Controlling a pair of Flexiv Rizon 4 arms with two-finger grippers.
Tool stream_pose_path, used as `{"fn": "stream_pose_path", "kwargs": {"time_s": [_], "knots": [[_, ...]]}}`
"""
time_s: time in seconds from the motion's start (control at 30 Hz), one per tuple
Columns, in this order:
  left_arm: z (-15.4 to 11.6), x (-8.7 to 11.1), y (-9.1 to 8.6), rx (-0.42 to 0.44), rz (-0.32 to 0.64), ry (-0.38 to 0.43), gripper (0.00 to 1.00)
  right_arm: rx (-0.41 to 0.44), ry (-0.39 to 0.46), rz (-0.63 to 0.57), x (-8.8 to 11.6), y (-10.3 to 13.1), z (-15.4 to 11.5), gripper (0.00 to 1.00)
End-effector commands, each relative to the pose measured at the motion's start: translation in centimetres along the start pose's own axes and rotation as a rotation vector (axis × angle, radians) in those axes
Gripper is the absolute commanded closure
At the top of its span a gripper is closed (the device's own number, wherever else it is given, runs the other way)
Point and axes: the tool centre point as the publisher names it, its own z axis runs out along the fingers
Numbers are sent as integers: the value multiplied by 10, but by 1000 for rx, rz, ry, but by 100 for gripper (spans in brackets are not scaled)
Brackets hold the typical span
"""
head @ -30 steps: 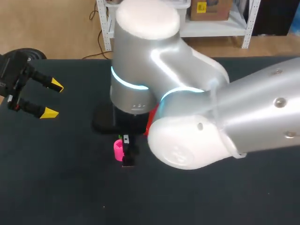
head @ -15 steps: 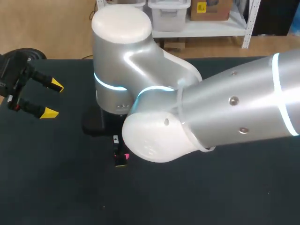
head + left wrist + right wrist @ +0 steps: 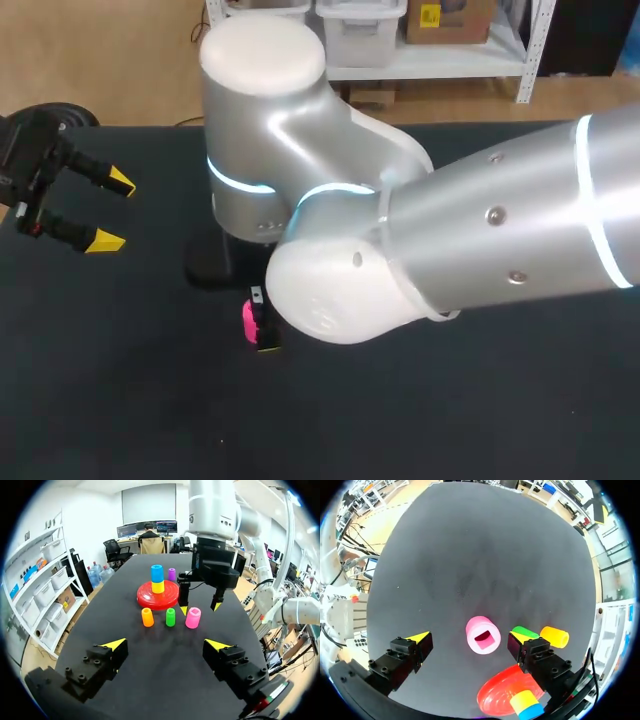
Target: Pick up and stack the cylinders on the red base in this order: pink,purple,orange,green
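The right claw (image 3: 468, 637) is spread wide with the pink cylinder (image 3: 482, 635) standing upright on the table (image 3: 120, 380) between its fingers. There is a clear gap on either side, so neither yellow tip touches it. From above, the bulky right arm covers most of the scene, and only a sliver of pink shows under its wrist. How far down the tips sit beside the cylinder is hard to judge, though in the left wrist view they seem about level with its top. The green cylinder (image 3: 170, 617) stands just beside the pink one, with the orange cylinder (image 3: 147, 617) on its other side, so the three form a short row in front of the red base (image 3: 150, 597). On the base a blue cylinder (image 3: 157, 573) sits on top of a yellow cylinder (image 3: 157, 586). The purple cylinder (image 3: 171, 574) stands on the table just past the base, on the side away from the row. The left claw (image 3: 112, 211) hangs at the table's left side, well apart from all the cylinders, with its fingers spread and nothing between them.
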Motion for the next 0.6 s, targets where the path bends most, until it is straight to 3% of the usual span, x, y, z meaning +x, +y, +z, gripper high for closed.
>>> {"fn": "stream_pose_path", "kwargs": {"time_s": [0.03,0.6], "knots": [[0,1,0,-2,3,-2,0,12,7,-5,0,0,6,0],[0,1,0,-2,3,-2,0,15,-1,-4,-3,-6,9,0]]}}
